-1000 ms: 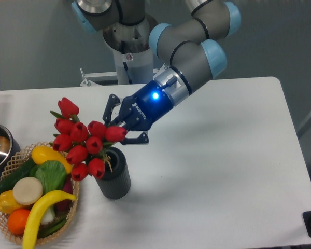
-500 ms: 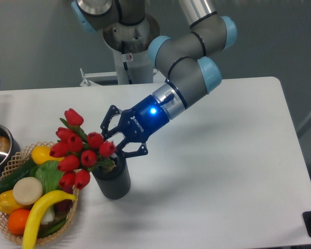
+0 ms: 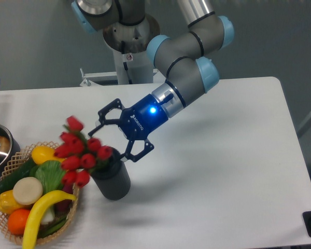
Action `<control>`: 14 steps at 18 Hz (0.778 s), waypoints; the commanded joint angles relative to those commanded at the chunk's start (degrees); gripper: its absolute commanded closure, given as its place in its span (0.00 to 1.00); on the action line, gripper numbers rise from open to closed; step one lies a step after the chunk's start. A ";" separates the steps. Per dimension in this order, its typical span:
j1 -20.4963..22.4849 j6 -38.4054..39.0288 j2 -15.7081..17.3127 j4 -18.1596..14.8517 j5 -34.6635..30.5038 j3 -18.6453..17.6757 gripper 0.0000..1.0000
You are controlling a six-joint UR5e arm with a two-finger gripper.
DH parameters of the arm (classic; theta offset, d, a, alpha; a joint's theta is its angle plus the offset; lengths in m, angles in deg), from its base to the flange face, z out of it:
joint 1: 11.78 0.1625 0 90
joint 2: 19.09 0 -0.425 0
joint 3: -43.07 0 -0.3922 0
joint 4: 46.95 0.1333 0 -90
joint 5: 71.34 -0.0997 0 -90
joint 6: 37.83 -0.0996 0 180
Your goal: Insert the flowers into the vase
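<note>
flowers (image 3: pixel 78 150): a bunch of red tulip buds leaning out to the left over the rim of the vase, heads hanging above the right edge of the basket; blurred, so I cannot count the buds or follow the stems.
basket (image 3: pixel 10 162): woven, at the left near corner, full of toy fruit and vegetables; it sits just left of the vase.
vase (image 3: pixel 113 179): dark ribbed cylinder, upright on the table (image 3: pixel 223 171), just below and a little left of my fingertips.
stems: I judge they are down in the vase mouth, but the buds and leaves cover the mouth, so how deep they sit I cannot tell.
my gripper (image 3: pixel 121 132): fingers spread wide, nothing between them; one finger points left toward the buds, the other hangs just over the vase's right rim.
key relation: the bunch lies left and below my open fingers, its long axis tilted up-left from the vase.
next move: I judge a clear retreat runs up and to the right, away from the buds.
</note>
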 joint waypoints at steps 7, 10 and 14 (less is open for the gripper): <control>6.06 1.23 4.48 -0.09 -0.09 0.00 0.00; 8.53 1.23 6.76 -0.18 -5.24 0.70 0.00; 8.88 0.71 9.05 0.00 -22.55 1.67 0.00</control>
